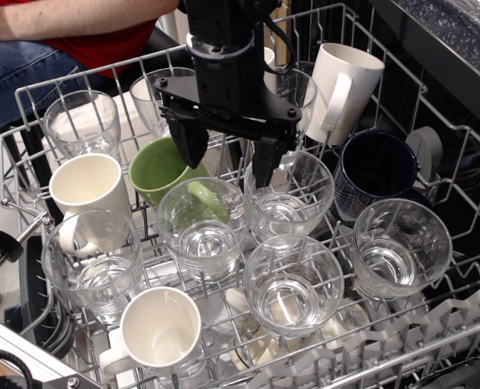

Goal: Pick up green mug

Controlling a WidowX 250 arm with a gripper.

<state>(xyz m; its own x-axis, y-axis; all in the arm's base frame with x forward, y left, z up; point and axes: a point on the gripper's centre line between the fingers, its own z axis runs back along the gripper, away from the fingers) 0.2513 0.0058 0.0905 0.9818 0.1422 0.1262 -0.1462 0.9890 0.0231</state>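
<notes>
The green mug lies tilted in the dishwasher rack, mouth facing left and up, its light-green handle seen through a clear glass in front of it. My gripper hangs open just above and to the right of the mug. Its left finger is over the mug's right rim, and its right finger is over another glass. Nothing is held.
Cream mugs sit at the left, front and back right. A dark navy mug is at the right. Several clear glasses crowd the rack. A person in a red shirt stands behind it.
</notes>
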